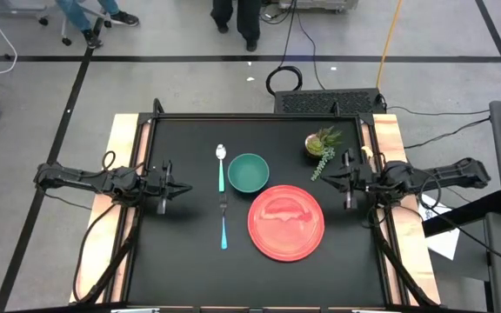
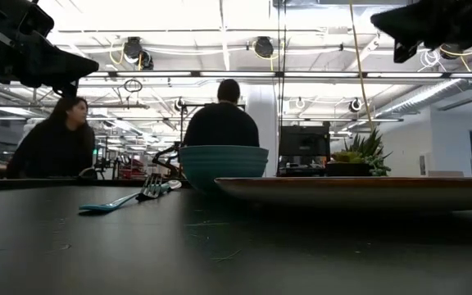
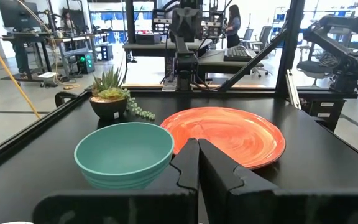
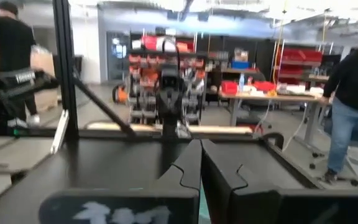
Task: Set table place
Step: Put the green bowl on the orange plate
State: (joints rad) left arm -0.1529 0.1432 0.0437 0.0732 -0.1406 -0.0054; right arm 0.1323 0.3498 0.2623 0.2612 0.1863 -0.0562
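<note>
A round red plate (image 1: 286, 223) lies flat on the black table (image 1: 190, 261), right of centre. A teal bowl (image 1: 248, 172) stands just beyond it to the left. A teal-handled spoon (image 1: 221, 165) and a teal-handled fork (image 1: 223, 224) lie left of the bowl and plate, end to end. My left gripper (image 1: 163, 207) hovers shut and empty at the table's left side. My right gripper (image 1: 349, 202) hovers shut and empty at the right side. The bowl (image 3: 124, 152) and plate (image 3: 229, 134) show in the left wrist view.
A small green potted plant (image 1: 321, 143) stands at the far right of the table, close to my right arm. Pale wood strips (image 1: 120, 165) run along both short sides. People stand in the room beyond the far edge.
</note>
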